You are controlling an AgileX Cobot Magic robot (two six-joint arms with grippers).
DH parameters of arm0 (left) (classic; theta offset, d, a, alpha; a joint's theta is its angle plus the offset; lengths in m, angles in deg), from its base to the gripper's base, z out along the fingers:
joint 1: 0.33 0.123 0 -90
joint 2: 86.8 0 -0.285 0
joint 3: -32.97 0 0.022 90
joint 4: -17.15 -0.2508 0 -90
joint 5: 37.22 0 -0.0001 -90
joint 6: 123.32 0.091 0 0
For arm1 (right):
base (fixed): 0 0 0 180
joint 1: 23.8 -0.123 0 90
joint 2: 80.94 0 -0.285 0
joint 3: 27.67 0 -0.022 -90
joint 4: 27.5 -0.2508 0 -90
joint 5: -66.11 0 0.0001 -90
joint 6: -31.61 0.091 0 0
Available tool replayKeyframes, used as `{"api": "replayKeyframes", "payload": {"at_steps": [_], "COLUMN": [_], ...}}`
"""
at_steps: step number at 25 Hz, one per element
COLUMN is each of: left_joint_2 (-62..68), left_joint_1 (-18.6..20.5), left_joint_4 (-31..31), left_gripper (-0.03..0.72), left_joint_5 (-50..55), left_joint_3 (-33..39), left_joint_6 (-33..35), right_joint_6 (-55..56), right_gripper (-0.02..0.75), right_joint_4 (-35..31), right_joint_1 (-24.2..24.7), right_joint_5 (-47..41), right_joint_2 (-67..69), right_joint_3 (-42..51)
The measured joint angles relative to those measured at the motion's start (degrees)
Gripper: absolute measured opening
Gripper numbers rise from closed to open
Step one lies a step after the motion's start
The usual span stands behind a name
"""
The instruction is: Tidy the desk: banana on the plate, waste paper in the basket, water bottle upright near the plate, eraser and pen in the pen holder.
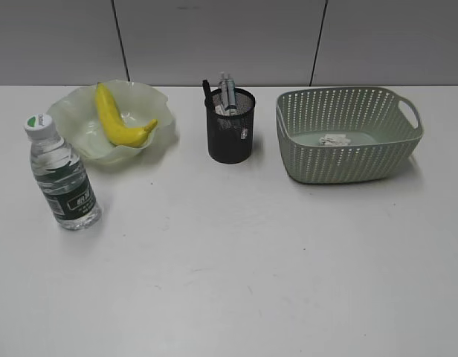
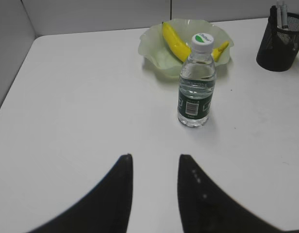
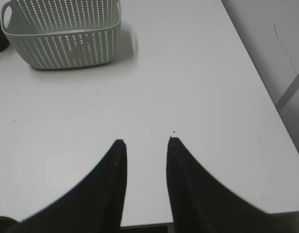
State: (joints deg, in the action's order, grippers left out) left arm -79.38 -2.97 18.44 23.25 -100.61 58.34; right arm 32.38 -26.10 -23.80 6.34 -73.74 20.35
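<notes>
In the exterior view the banana [image 1: 120, 121] lies in the pale green plate [image 1: 74, 123] at the upper left. The water bottle [image 1: 61, 175] stands upright just below it. The black pen holder [image 1: 230, 126] in the upper middle holds pens. The crumpled paper [image 1: 334, 140] lies inside the basket [image 1: 348, 164] at the upper right. The left gripper [image 2: 154, 158] and the right gripper [image 3: 145, 141] each have their jaws parted, holding nothing, above bare table

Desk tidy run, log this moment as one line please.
banana on plate | paper in basket | bottle upright | pens in holder | left gripper open | right gripper open
</notes>
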Motion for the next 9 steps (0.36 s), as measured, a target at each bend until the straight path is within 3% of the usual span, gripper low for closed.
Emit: {"api": "replayKeyframes", "payload": {"at_steps": [9], "left_joint_2": [0.0], "left_joint_1": [0.0], "left_joint_4": [0.0], "left_gripper": [0.238], "left_joint_5": [0.0], "left_joint_3": [0.0], "left_joint_6": [0.0], "right_joint_6": [0.0], "right_gripper": [0.239], "right_joint_4": [0.0], "right_joint_1": [0.0], "right_joint_5": [0.0], "right_joint_2": [0.0], "right_joint_3": [0.0]}}
